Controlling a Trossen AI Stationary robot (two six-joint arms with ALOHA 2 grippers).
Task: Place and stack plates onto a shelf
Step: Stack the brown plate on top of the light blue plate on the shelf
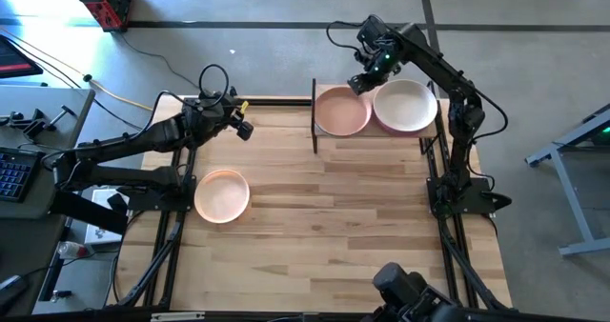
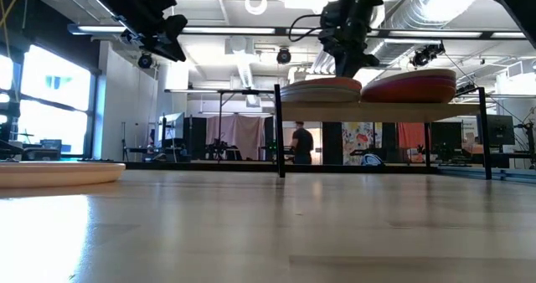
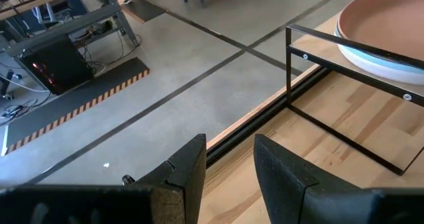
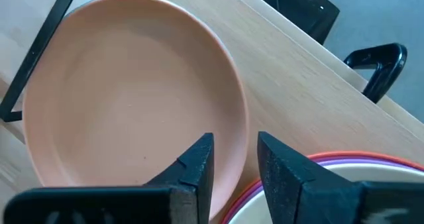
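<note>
Plates sit in two stacks side by side on the shelf (image 1: 419, 139), a light wooden board with thin black uprights at the far right part of the counter (image 1: 324, 227). The left stack (image 1: 341, 112) is topped by a salmon-pink plate, and the right stack (image 1: 406, 107) by an off-white one. In the low view both stacks rest flat on the board, the left one showing cream and pink rims, the right one magenta and orange-red rims. In the right wrist view, orange-red and purple rims show under the off-white plate's edge.

One more plate, the peach plate (image 1: 222, 195), lies alone on the counter at the left, well apart from the shelf.

The right gripper (image 1: 363, 82) hangs over the far rim of the left stack, close to where the two stacks meet. Its fingers (image 4: 196, 166) stand a little apart with nothing between them, just above the salmon-pink plate's rim; whether they touch it cannot be told.

The left gripper (image 1: 245, 129) is raised over the far left part of the counter, away from both the peach plate and the shelf. Its fingers (image 3: 184, 173) are parted and hold nothing.
</note>
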